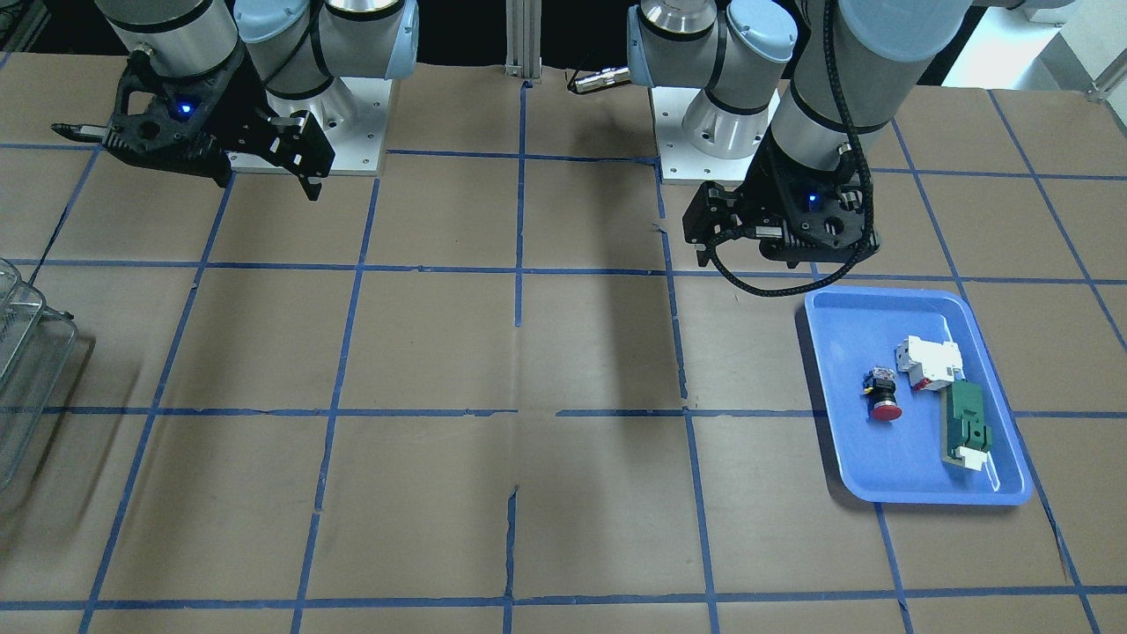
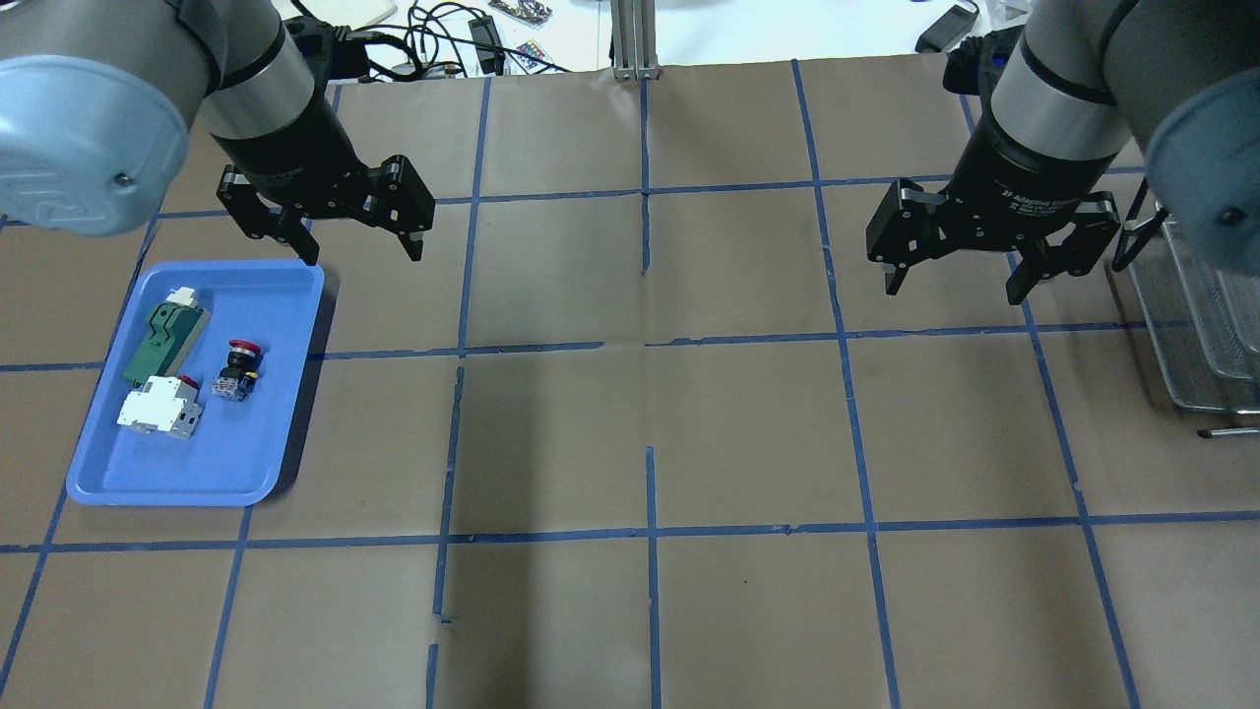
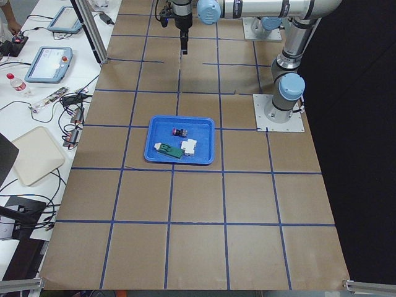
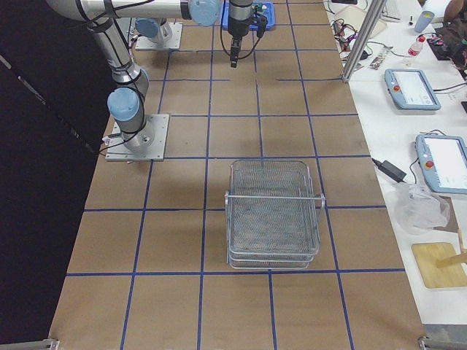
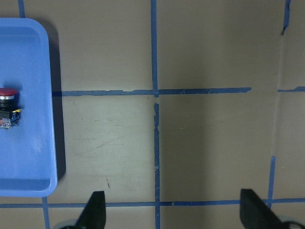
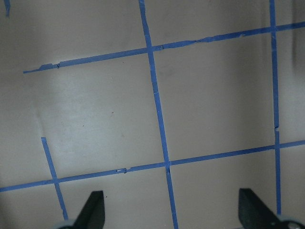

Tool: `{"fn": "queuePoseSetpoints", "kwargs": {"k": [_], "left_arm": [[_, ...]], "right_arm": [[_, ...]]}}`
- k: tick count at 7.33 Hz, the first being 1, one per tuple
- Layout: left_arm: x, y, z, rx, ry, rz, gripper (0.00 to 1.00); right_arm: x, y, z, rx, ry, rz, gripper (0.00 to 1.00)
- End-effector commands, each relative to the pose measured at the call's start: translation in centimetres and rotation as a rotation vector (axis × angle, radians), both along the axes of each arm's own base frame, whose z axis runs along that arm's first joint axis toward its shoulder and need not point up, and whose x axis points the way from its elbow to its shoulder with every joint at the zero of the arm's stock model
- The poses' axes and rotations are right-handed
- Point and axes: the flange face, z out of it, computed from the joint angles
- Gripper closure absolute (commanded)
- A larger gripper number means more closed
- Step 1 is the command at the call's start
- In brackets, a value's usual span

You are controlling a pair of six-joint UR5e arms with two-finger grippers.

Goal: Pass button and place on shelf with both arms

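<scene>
The button, with a red cap on a black body, lies on its side in the blue tray. It also shows in the front view and at the left edge of the left wrist view. My left gripper is open and empty, above the table just beyond the tray's far right corner. My right gripper is open and empty, above the table beside the wire-mesh shelf. The shelf shows whole in the right side view.
A white block component and a green flat component lie in the tray beside the button. The table is brown paper with a blue tape grid. Cables and devices lie beyond the far edge.
</scene>
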Motion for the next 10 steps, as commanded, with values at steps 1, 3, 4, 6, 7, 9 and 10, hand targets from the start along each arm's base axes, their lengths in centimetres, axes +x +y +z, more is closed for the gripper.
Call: {"fn": "queuePoseSetpoints", "kwargs": {"k": [1,3,4,6,7,9,10], "left_arm": [[1.8,-0.7,-1.5,0.022,0.000,0.002,0.00],[5.7,-2.0,-3.0,0.049,0.006,0.069,0.00],[7.7,-2.1,-3.8,0.064,0.012,0.054,0.00],[12.8,-3.3,-8.2,0.052,0.026,-0.027,0.00],[15.6,-3.7,-10.9,0.027,0.022,-0.038,0.00],[22.9,-2.3,-16.0,0.012,0.029,-0.126,0.00],[26.5,-0.8,-19.1,0.006,0.033,-0.157,0.00]], "right_arm": [[0.0,-0.1,0.0,-0.002,-0.002,0.010,0.00],[0.0,0.0,-0.6,0.010,0.007,0.005,0.00],[-0.1,0.0,-0.5,0.014,0.011,0.013,0.00],[-0.1,0.0,-0.6,0.011,0.011,0.014,0.00],[0.0,0.0,-0.5,0.009,0.004,0.014,0.00],[-0.1,0.2,-0.3,0.008,0.010,0.011,0.00],[-0.1,0.1,-0.4,0.007,0.007,0.011,0.00]]}}
